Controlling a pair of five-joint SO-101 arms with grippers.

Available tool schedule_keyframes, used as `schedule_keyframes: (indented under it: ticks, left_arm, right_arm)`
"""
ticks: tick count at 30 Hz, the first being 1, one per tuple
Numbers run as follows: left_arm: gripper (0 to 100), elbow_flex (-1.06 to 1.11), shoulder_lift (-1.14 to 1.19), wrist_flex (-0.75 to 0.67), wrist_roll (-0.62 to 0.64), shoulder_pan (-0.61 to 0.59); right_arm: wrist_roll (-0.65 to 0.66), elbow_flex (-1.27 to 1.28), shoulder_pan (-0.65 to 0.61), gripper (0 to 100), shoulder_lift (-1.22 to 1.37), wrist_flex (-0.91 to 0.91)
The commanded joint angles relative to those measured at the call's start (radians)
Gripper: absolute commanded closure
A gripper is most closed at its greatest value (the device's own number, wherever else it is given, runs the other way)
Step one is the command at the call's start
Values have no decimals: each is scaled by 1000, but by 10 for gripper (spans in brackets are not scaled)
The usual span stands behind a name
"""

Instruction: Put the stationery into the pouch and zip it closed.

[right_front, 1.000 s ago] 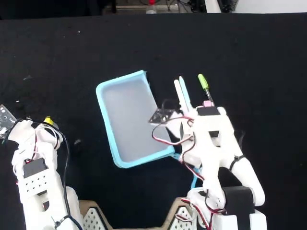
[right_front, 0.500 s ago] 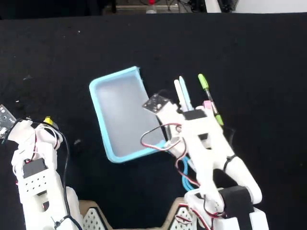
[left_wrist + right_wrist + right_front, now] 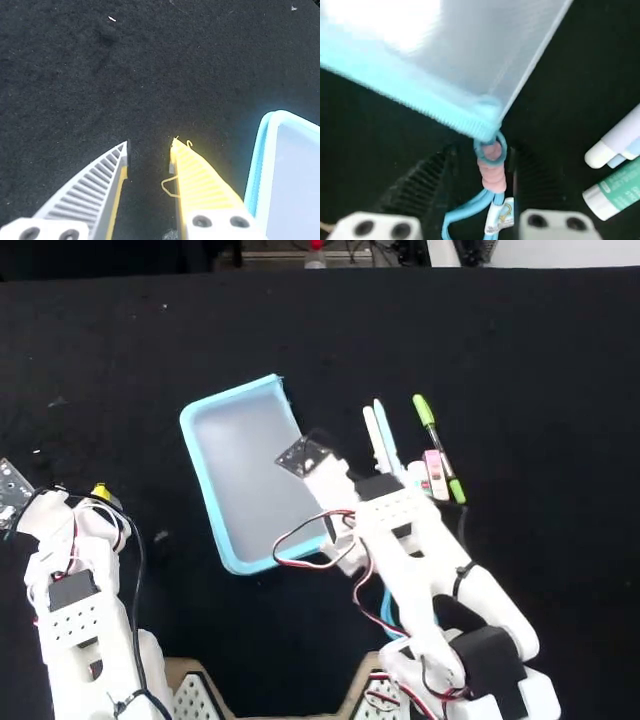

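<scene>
Meanwhile, we see the right gripper, fingers spread astride the pink-beaded zip pull of the pale blue translucent plastic pouch, seemingly to grasp it. White, blue and green pens lie outside at three o'clock, and the left gripper gapes over bare cloth.

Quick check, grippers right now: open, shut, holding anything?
Left gripper: open, holding nothing.
Right gripper: open, its fingers on either side of the zip pull of the pouch, not clamped on it.
</scene>
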Motion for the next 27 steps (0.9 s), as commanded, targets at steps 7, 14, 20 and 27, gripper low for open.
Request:
schedule_keyframes:
  ticks: [7, 14, 20, 27]
  left_arm:
    - [859, -65, -11, -20, 5, 7]
    - [859, -65, -11, -20, 5, 7]
    - [859, -62, -11, -20, 5, 7]
    - [859, -62, -11, -20, 5, 7]
  right_arm:
    - [86, 81, 6, 845, -337, 74]
    - [86, 194, 12, 845, -354, 29]
    - [114, 197, 69, 845, -239, -83]
    - [169, 194, 140, 846, -31, -229]
